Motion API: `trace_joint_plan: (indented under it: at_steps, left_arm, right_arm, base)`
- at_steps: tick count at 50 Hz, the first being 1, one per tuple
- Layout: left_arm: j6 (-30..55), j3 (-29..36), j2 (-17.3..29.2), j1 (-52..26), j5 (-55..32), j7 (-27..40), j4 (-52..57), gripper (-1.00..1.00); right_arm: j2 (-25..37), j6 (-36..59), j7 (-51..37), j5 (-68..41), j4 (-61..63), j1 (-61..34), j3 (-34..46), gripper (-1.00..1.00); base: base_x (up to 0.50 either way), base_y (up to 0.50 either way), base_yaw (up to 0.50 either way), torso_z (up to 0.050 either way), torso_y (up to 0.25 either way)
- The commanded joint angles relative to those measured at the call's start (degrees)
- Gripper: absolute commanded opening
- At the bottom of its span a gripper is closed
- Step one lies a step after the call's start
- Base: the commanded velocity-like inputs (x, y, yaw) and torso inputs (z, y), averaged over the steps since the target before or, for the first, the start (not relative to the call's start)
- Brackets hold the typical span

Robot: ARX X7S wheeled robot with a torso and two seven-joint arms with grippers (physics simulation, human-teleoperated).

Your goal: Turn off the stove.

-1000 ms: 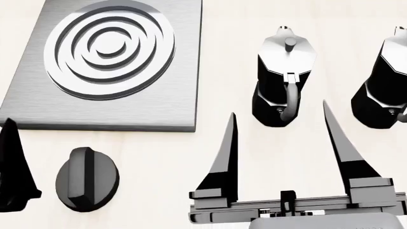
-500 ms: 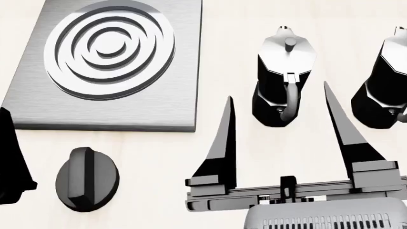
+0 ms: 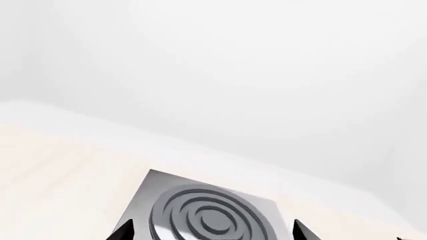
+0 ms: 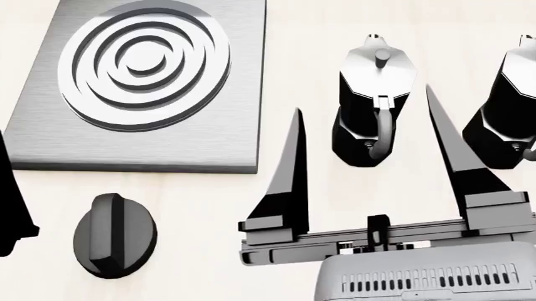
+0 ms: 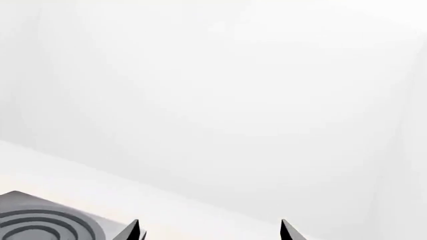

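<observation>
Right hand [image 4: 364,125]: its two dark tapered fingers are spread wide with nothing between them but bare desk and the lower part of a moka pot seen past them; the head view shows its grey vented body at the bottom edge.
Left hand [image 4: 10,207]: only one dark finger shows at the head view's left edge, so I cannot tell from there whether it is spread or pressed together; the left wrist view shows two dark fingertips [image 3: 123,232] well apart at the frame's bottom, with the burner between them.
Stove plate [image 4: 142,88]: flat brushed-grey square lying on the desk, ahead of the left hand and off to the left of the right hand's left finger; apart from both.
Burner [image 4: 147,59]: round concentric rings, set in the plate.
Knob [image 4: 115,235]: black, round and ridged, flat on the desk just right of the left hand's finger and near the plate's front edge; not touching the finger; the raised ridge runs nearly straight away from the robot.
Near moka pot [image 4: 377,100]: black and silver, upright, ahead of the right hand, seen in the gap between its fingers.
Far moka pot [image 4: 506,113]: same kind, to the right of the right hand's right finger, cut by the frame edge.
Desk [image 4: 218,219]: pale, light wood-toned surface.
Right wrist view: fingertips [image 5: 133,231] apart, a corner of the stove plate [image 5: 40,222] to one side.
</observation>
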State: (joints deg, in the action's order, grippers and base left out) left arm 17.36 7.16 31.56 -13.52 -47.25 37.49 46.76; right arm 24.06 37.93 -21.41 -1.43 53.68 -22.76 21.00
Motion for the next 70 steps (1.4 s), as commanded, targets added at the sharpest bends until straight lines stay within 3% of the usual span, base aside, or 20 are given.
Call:
trace_joint_plan:
  at_steps: [1,70]
  left_arm:
    - [1.46,-1.77,-0.78,-2.04,-1.45,-0.59,1.03,1.0]
    - [2.82,-2.5,0.05,-11.03,-5.71,3.63,3.09,1.0]
  right_arm:
    - [-1.09,1.36,1.7,1.27,0.33,-1.99,-0.93,1.0]
    - [-1.15,9.8,3.73,0.29,4.46,-11.96,-0.07,1.0]
  base:
    - [0.0,0.0,0.0,0.0,0.0]
    - [0.0,0.0,0.0,0.0,0.0]
